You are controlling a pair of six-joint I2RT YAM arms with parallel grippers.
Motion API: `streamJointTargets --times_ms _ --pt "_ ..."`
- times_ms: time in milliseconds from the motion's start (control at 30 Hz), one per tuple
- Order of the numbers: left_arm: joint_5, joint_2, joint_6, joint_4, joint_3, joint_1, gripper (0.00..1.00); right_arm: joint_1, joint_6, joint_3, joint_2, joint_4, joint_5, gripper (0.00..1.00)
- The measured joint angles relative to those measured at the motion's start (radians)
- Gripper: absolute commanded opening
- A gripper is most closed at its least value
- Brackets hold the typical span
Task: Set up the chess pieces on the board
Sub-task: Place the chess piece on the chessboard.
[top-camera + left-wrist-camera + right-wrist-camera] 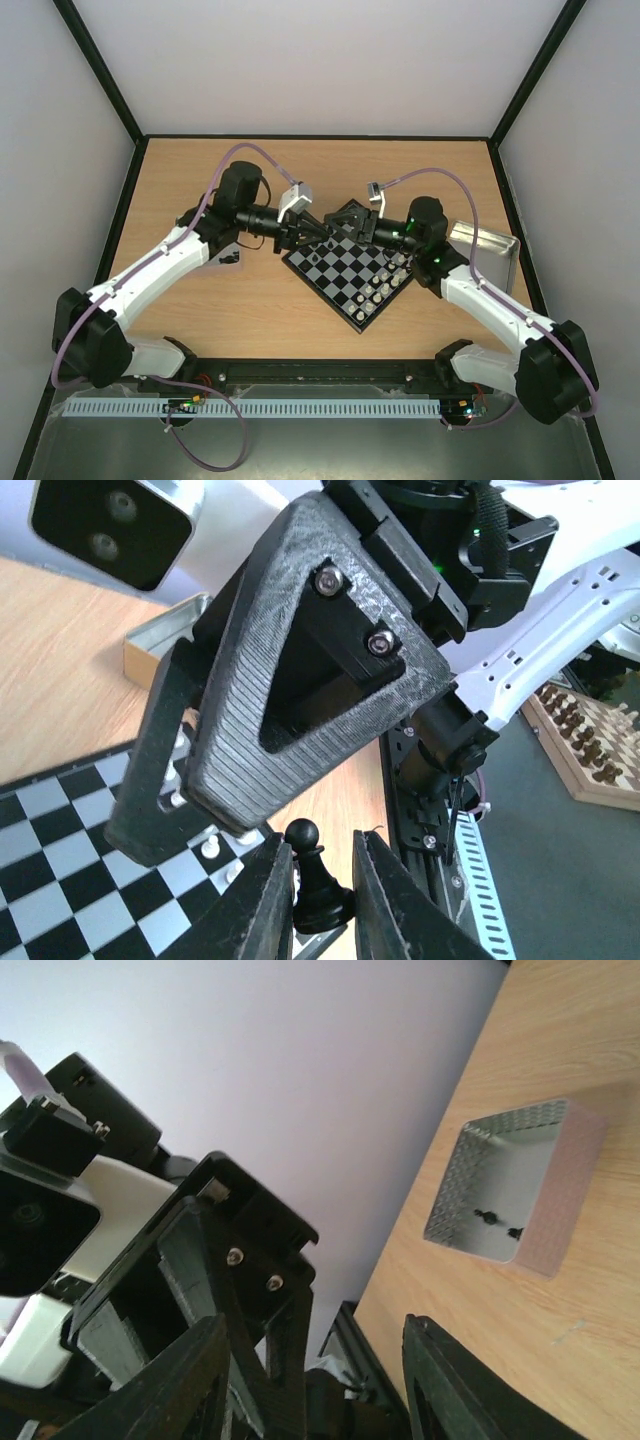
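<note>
A black pawn [318, 885] is clamped upright between the fingers of the left gripper [322, 852], its round head showing at the fingertips. It is held over the middle of the board's far-left edge; whether its base touches anything cannot be told. The right gripper [315, 1330] is seen with its fingers spread apart and nothing between them, and it is met nose to nose by the left one over that same edge. The board is set cornerwise in the middle of the table [240, 310]. White pieces [385, 285] are ranged along its right-hand edge. A metal tray [490, 245] is placed to the right of the board, and in a second metal tray [560, 1175], seen from the right wrist, a few small black pieces [495, 1217] are lying
</note>
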Motion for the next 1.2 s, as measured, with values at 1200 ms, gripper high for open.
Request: streamJointTargets --times_ms 1200 --pt "-0.03 0.092 0.245 -0.266 0.167 0.0 0.18 0.011 0.08 -0.003 -0.032 -0.046 -0.06 0.24"
